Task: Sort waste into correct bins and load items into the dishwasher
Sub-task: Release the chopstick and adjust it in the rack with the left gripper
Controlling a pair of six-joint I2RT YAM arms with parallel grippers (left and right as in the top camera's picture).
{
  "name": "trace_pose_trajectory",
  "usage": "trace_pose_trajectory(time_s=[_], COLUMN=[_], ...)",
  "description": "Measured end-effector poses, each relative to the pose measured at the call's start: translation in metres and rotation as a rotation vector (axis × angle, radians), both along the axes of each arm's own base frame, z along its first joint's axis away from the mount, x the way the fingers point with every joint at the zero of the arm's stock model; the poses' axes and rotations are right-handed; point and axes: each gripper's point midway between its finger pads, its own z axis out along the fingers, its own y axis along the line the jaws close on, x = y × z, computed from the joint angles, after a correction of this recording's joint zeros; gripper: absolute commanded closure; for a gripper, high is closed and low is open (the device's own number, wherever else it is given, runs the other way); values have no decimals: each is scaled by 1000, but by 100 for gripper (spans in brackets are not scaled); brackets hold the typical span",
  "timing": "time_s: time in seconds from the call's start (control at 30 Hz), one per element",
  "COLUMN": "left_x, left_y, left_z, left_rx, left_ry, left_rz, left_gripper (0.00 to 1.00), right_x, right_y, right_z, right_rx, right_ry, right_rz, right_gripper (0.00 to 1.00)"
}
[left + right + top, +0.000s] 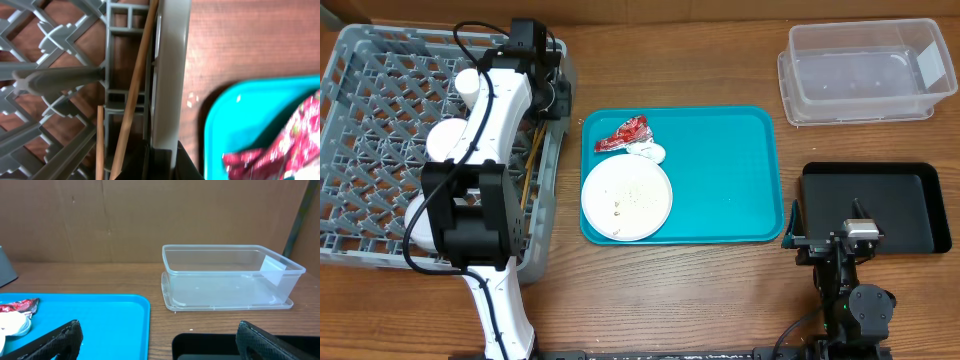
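The grey dish rack [360, 60] holds a white cup [470, 84], two pale bowls [448, 140] [418, 212] and wooden chopsticks [532, 165] lying along its right wall. The left wrist view shows the chopsticks [135, 85] inside that wall [170, 75]. My left gripper [548, 85] hangs over the rack's right edge, its fingers [165, 165] nearly closed. The white plate [627, 198] with rice crumbs [618, 208], the red wrapper [625, 133] and the white scrap [651, 152] lie on the teal tray [720, 170]. My right gripper [828, 228] [165, 347] is open and empty.
The clear tub [865, 70] [227, 275] stands at the back right, empty. The black tray [880, 205] [210, 345] lies at the right, just beyond my right gripper. The left arm crosses the rack from the front edge.
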Motion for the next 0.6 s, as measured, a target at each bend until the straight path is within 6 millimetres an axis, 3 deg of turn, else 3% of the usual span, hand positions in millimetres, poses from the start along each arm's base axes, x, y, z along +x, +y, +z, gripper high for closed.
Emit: trace_pose_trajectory(time_s=[0.17, 0.5, 0.53, 0.6], left_x=[13, 19, 20, 22], left_y=[4, 7, 8, 8], left_z=[0, 2, 2, 2], left_rx=[-7, 3, 5, -2], left_ry=[-44, -71, -77, -84], left_rz=[82, 151, 156, 180], left_gripper=[94, 89, 86, 62], right_x=[0, 0, 0, 0], right_y=[0, 0, 0, 0], right_z=[0, 0, 0, 0], right_rx=[-1, -1, -1, -1], right_ry=[-1, 0, 0, 0], right_rz=[0, 0, 0, 0], right_gripper=[0, 0, 0, 0])
